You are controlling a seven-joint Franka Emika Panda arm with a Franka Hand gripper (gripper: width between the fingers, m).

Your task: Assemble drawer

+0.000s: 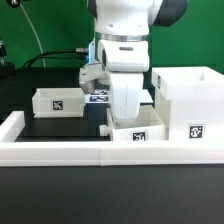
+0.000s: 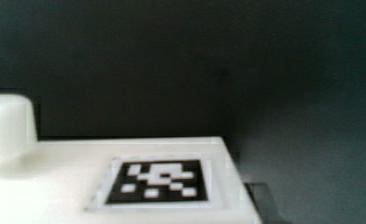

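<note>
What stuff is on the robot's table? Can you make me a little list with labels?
arm: white arm, reaching down in the middle
gripper: gripper low at the middle tray; open or shut cannot be told
middle tray: small white open tray with a square tag, just under the arm
left tray: second small white tray with a tag, standing apart at the exterior view's left
tall box: white box with a tag, at the exterior view's right
wall: long low white wall in front
table: black
</note>
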